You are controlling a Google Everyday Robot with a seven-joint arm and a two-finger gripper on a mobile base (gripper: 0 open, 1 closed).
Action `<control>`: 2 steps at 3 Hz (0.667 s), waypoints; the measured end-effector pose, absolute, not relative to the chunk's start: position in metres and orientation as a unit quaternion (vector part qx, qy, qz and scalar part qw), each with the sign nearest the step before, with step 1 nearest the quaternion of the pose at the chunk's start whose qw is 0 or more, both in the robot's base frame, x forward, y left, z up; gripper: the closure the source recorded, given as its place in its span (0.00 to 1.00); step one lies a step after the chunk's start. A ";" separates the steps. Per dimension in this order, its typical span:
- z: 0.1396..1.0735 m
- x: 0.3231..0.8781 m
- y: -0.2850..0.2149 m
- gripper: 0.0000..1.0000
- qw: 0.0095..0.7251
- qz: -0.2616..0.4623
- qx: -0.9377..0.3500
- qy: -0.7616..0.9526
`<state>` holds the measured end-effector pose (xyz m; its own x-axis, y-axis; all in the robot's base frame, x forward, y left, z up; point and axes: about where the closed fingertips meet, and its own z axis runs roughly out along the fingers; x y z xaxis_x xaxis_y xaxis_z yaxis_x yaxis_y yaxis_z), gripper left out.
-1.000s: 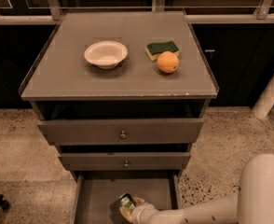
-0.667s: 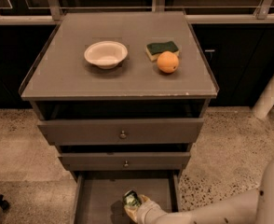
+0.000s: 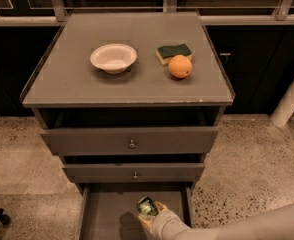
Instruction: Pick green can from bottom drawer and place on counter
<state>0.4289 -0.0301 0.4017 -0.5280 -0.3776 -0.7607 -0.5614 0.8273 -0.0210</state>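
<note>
The green can (image 3: 146, 207) is small and shiny and sits in my gripper (image 3: 150, 215) above the floor of the open bottom drawer (image 3: 107, 209). The gripper is shut on the can, and my pale arm reaches in from the lower right. The can is tilted, its silver end pointing up and to the left. The counter (image 3: 82, 84) is the flat grey-brown top of the cabinet, above the two knobbed drawers.
On the counter stand a white bowl (image 3: 113, 58), a dark green sponge (image 3: 174, 52) and an orange (image 3: 180, 66). The two upper drawers (image 3: 132, 141) stick out over the bottom drawer. A white post (image 3: 291, 96) stands at the right on the speckled floor.
The gripper has lifted the green can a little and carried it slightly to the right inside the bottom drawer. The arm has drawn back toward the lower right.
</note>
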 end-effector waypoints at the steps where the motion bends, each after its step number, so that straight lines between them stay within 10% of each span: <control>1: 0.407 0.431 -0.038 1.00 0.418 0.126 -0.271 0.858; 2: 0.421 0.439 -0.065 1.00 0.444 0.153 -0.244 0.849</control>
